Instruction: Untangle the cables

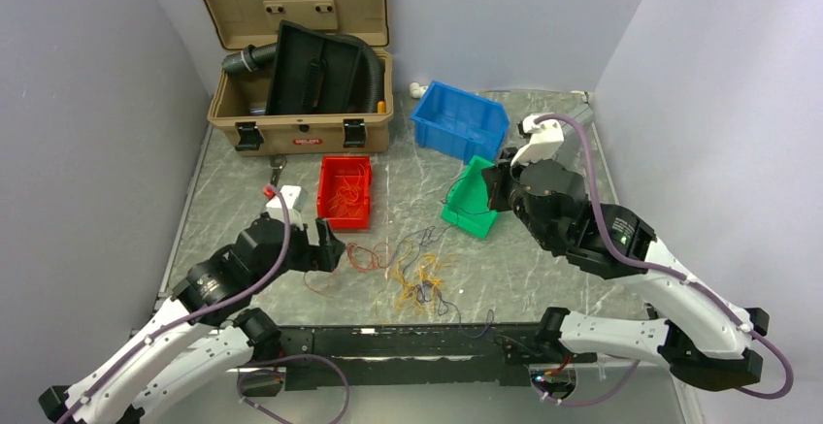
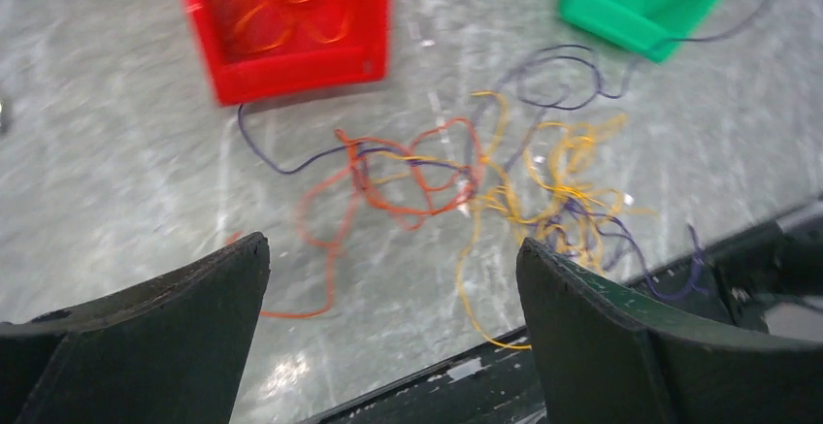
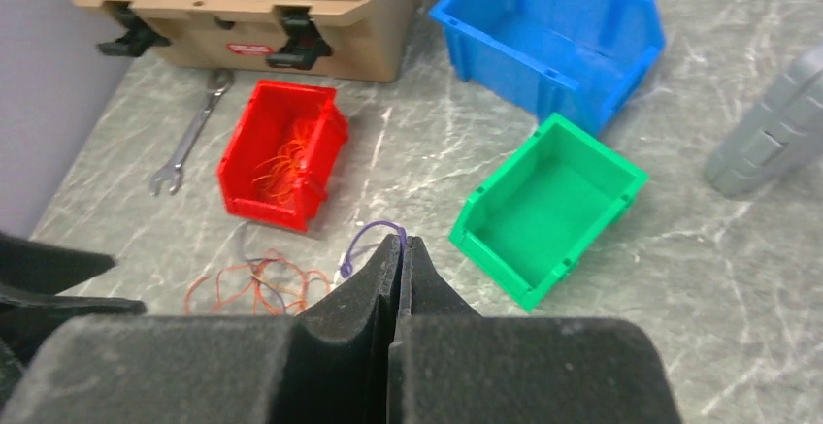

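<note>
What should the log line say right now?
left gripper: open, aimed at cables; right gripper: shut on purple wire, by green bin; red bin: orange wires inside

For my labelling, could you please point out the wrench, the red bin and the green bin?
wrench (image 3: 194, 131): right wrist view, on its shaft.
red bin (image 3: 260, 199): right wrist view, near outer wall.
green bin (image 3: 548, 201): right wrist view, bare floor.
</note>
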`<state>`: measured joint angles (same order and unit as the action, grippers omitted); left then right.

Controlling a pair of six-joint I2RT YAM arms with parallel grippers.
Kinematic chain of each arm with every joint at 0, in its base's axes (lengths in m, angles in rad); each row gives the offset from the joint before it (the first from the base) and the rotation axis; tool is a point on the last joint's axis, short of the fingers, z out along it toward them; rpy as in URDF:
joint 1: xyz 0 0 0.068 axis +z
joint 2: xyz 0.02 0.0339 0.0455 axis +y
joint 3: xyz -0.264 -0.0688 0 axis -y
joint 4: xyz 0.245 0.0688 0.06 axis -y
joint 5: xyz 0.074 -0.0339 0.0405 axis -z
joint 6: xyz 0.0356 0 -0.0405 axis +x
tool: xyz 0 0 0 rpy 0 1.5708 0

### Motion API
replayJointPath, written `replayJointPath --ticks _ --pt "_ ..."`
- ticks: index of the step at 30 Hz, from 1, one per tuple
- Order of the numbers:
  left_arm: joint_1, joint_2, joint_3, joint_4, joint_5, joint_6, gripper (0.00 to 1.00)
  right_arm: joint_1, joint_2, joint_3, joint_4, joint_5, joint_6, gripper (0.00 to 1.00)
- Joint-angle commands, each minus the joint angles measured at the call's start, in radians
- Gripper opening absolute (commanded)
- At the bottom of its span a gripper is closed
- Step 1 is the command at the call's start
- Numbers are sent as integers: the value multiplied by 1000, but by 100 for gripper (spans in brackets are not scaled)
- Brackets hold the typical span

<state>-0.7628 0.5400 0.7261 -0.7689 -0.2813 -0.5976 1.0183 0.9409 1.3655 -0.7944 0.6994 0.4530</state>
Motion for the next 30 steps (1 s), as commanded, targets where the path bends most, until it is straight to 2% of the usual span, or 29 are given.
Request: replayJointPath --ticks 1,6,13,17,21,27,28,30 --pt "-1 -15 -40 294 256 172 99 2 -37 51 120 -137 -39 0" --pt "-4 69 -119 581 456 251 99 3 10 151 108 -181 -52 0" --pt "-25 261 -213 897 485 278 93 2 22 244 114 -223 -43 0" --pt "-28 364 -218 970 428 283 83 3 4 263 144 -255 -21 0" --pt "-29 489 -216 1019 393 277 79 1 3 301 140 -279 -3 0" --pt "-28 654 -227 1135 465 252 74 1 1 333 144 -284 9 0" --pt "-28 673 -232 1152 469 248 72 2 1 338 144 -285 10 0" --pt "-28 707 -232 1160 468 246 51 2 1 352 141 -286 10 0"
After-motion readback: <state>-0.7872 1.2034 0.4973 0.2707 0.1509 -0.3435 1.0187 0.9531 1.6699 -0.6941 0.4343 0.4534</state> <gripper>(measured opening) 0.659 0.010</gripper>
